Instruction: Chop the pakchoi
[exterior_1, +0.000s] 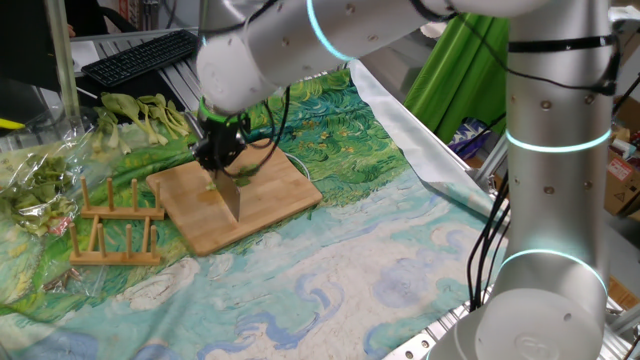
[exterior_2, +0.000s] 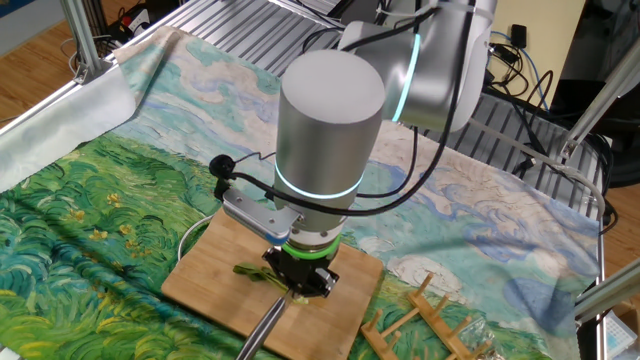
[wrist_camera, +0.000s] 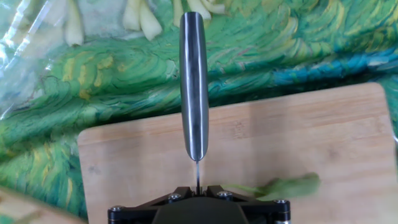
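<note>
The pakchoi (exterior_1: 213, 186) lies on the wooden cutting board (exterior_1: 270, 205) in one fixed view, under the pincer (exterior_1: 222, 166), which is clenched on a knife (exterior_1: 229, 196) whose blade reaches down to the board. A wooden rack (exterior_1: 112, 228) stands beside the board on the desk's painted cloth (exterior_1: 400, 270). In the other fixed view the leaf (exterior_2: 256, 272) lies just beside the pincer (exterior_2: 303, 283). In the hand view the knife handle (wrist_camera: 193, 87) points away, and the green leaf (wrist_camera: 286, 186) lies right of the blade.

Bright, even light; slight hand-view blur.
</note>
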